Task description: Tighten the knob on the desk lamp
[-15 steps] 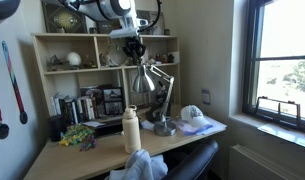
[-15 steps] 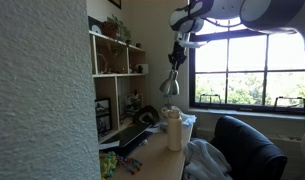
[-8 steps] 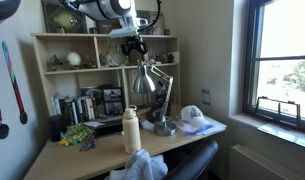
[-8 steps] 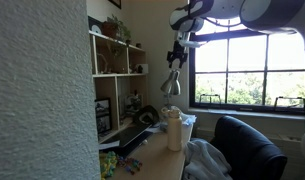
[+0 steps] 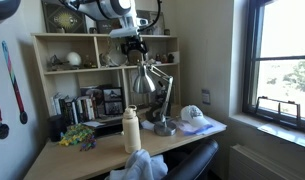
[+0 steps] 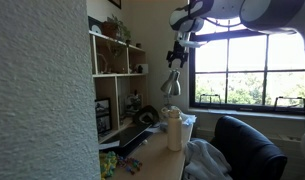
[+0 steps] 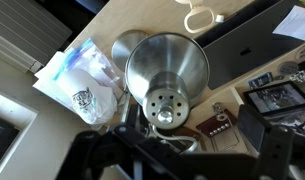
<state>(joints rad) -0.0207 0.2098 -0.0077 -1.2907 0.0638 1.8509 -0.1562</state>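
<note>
The silver desk lamp [image 5: 147, 80] stands on the wooden desk [image 5: 92, 150], its cone shade [image 6: 170, 85] pointing down over its round base [image 5: 164, 128]. In the wrist view I look straight down on the shade [image 7: 167, 65]. A small shiny knob [image 7: 165, 116] sits in the perforated cap at its top. My gripper [image 5: 135, 47] hangs directly above the lamp's top in both exterior views [image 6: 175, 55]. In the wrist view the gripper [image 7: 189, 122] is open, with a dark finger on each side of the cap, apart from the knob.
A white bottle [image 5: 131, 130] stands on the desk in front of the lamp. A white cap [image 5: 195, 113] and a plastic bag [image 7: 82, 80] lie beside the base. The shelf unit [image 5: 67, 70] rises behind, a dark chair [image 6: 247, 150] stands at the front, and a window [image 6: 247, 70] is nearby.
The fingers have spread wide apart above the lamp's top. The arm and the lamp have stayed in place.
</note>
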